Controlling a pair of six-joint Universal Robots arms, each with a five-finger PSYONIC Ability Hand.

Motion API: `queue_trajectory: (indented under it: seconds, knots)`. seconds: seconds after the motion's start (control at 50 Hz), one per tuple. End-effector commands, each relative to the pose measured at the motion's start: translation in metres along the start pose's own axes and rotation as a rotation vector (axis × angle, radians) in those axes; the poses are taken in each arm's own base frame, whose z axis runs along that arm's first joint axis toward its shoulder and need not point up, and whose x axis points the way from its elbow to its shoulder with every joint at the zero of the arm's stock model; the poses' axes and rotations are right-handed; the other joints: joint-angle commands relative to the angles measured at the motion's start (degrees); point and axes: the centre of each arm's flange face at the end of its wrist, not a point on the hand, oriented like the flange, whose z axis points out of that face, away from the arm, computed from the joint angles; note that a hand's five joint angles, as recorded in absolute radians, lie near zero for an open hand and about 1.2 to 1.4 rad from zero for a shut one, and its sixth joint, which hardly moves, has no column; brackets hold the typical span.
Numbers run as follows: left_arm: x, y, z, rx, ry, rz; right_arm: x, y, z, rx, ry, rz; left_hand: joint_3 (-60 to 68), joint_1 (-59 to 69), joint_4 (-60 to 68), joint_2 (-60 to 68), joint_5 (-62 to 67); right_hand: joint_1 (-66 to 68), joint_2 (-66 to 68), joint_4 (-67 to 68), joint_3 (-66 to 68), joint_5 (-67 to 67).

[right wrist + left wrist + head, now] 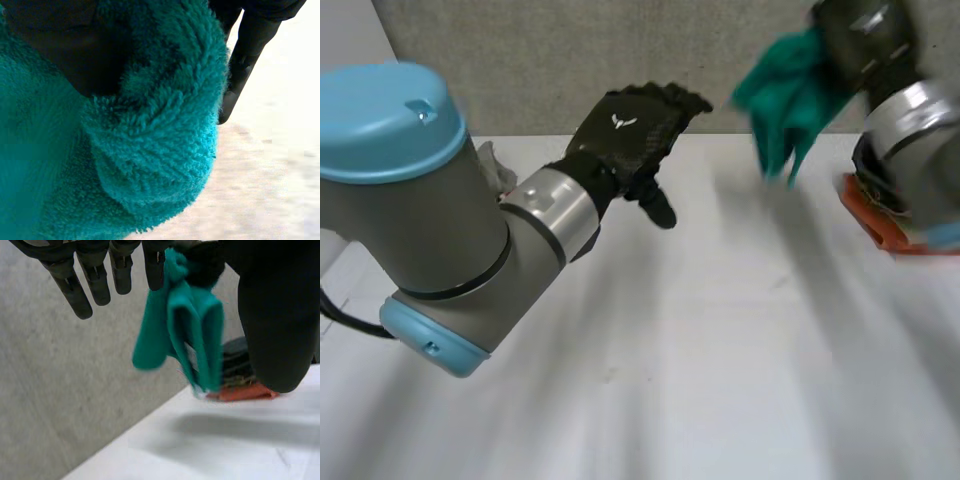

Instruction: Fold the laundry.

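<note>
Overall: pick-up stage; the cloth is in the air and no fold is made yet.
Head view, right hand: at 1 o'clock over the table, clenched round the teal cloth, which hangs bunched and clear of the surface.
Head view, left hand: near 12 o'clock, fingers straight, holding nothing, well apart from the cloth.
Head view, orange cloth: at 3 o'clock, lying under the right arm.
Left wrist view: the left hand's fingers are spread and empty; the teal cloth hangs in loose folds beyond them, with the orange cloth on the table behind it.
Right wrist view: the right hand has the teal cloth bundled under its palm; bare table lies beyond.
Step in hand (judged): bring the cloth to the bare middle and spread it.
Doing it well (judged): lower towards 6 o'clock until the hanging end touches, then draw back so it unrolls flat; let the left hand take a free corner; keep clear of the orange cloth.
</note>
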Motion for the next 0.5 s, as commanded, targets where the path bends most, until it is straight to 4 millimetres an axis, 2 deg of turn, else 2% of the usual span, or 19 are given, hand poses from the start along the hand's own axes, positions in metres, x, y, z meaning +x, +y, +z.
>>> queue_trajectory:
  seconds: [0.02, 0.06, 0.08, 0.14, 0.16, 0.18, 0.22, 0.24, 0.3, 0.32, 0.38, 0.46, 0.5]
  knots:
    - [0.014, -0.019, 0.000, 0.058, 0.035, 0.000, 0.155, 0.048, 0.019, 0.078, 0.207, 0.119, -1.18, -1.39, -1.09, -1.13, -1.54, 20.80, 13.87, 11.45, 12.63, 16.00]
    - [0.016, -0.020, 0.000, 0.060, 0.039, 0.000, 0.168, 0.065, 0.019, 0.089, 0.212, 0.151, -1.18, -1.39, -1.09, -1.13, -1.54, 20.80, 13.87, 11.45, 12.63, 16.00]
    - [0.019, -0.020, -0.001, 0.061, 0.048, 0.001, 0.179, 0.083, 0.018, 0.110, 0.208, 0.176, -1.18, -1.39, -1.09, -1.13, -1.54, 20.80, 13.87, 11.45, 12.63, 16.00]
    - [0.022, -0.018, -0.001, 0.056, 0.055, -0.002, 0.190, 0.115, 0.011, 0.118, 0.204, 0.176, -1.01, -1.22, -0.93, -0.96, -1.37, 20.80, 13.87, 11.45, 12.63, 16.00]
    - [0.023, -0.016, -0.001, 0.050, 0.060, -0.003, 0.196, 0.143, 0.001, 0.098, 0.204, 0.172, -1.01, -1.22, -0.93, -0.96, -1.37, 20.80, 13.87, 11.45, 12.63, 16.00]
    - [0.023, -0.014, -0.001, 0.046, 0.064, -0.003, 0.198, 0.158, -0.006, 0.078, 0.205, 0.175, -0.85, -1.05, -0.76, -0.79, -1.21, 20.80, 13.87, 11.45, 12.63, 16.00]
    - [0.024, -0.011, -0.001, 0.037, 0.067, -0.004, 0.199, 0.185, -0.021, 0.035, 0.200, 0.188, -0.85, -1.05, -0.76, -0.79, -1.20, 20.80, 13.87, 11.45, 12.63, 16.00]
    - [0.025, -0.007, -0.001, 0.025, 0.071, -0.007, 0.199, 0.208, -0.037, -0.015, 0.187, 0.204, -0.85, -1.05, -0.76, -0.79, -1.20, 20.80, 13.87, 11.45, 12.63, 16.00]
    - [0.027, -0.003, -0.002, 0.012, 0.079, -0.010, 0.189, 0.239, -0.059, -0.085, 0.146, 0.239, -0.85, -1.05, -0.76, -0.79, -1.20, 20.80, 13.87, 11.45, 12.63, 16.00]
    - [0.031, -0.002, -0.003, 0.010, 0.088, -0.010, 0.180, 0.255, -0.072, -0.126, 0.109, 0.265, -0.85, -1.05, -0.76, -0.79, -1.20, 20.80, 13.87, 11.45, 12.63, 16.00]
    - [0.036, 0.000, -0.004, 0.003, 0.099, -0.012, 0.168, 0.273, -0.090, -0.177, 0.056, 0.297, -1.01, -1.22, -0.93, -0.96, -1.37, 20.80, 13.87, 11.45, 12.63, 16.00]
    - [0.045, 0.001, -0.008, -0.001, 0.123, -0.017, 0.178, 0.282, -0.113, -0.215, 0.073, 0.264, -1.52, -1.72, -1.43, -1.46, -1.88, 20.80, 13.87, 11.45, 12.63, 16.00]
    - [0.050, -0.001, -0.010, 0.003, 0.136, -0.015, 0.183, 0.277, -0.114, -0.209, 0.078, 0.239, -1.52, -1.72, -1.43, -1.46, -1.88, 20.80, 13.87, 11.45, 12.63, 16.00]
